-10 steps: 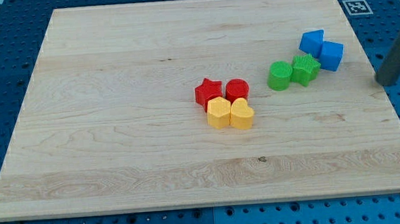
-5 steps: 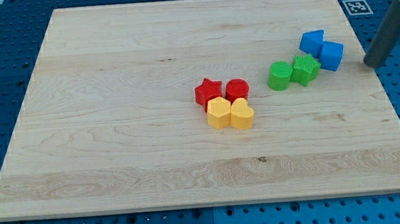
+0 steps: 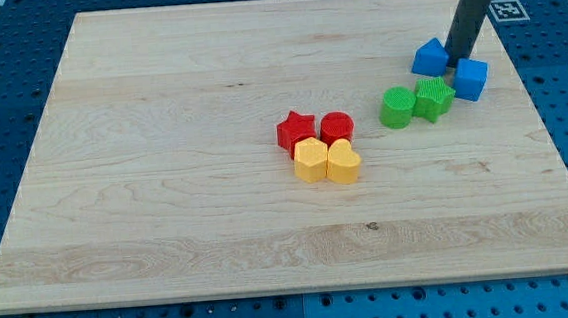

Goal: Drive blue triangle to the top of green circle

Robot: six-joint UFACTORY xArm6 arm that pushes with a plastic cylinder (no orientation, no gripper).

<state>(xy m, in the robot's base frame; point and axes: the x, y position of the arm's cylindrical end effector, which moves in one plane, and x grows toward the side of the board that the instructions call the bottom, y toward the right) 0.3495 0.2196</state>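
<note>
The blue triangle (image 3: 429, 58) lies near the board's right side, up and to the right of the green circle (image 3: 397, 107). My tip (image 3: 453, 68) stands right against the blue triangle's right side, between it and a second blue block (image 3: 471, 79). A green block (image 3: 433, 97) touches the green circle's right side.
A red star (image 3: 296, 130) and a red round block (image 3: 336, 127) sit mid-board, with a yellow block (image 3: 311, 160) and a yellow heart (image 3: 343, 162) just below them. The wooden board (image 3: 162, 137) lies on a blue pegboard. A marker tag (image 3: 505, 9) is at the top right.
My tip moved from off the board's right edge up and left to the blue triangle. The blue triangle has slid left, away from the other blue block.
</note>
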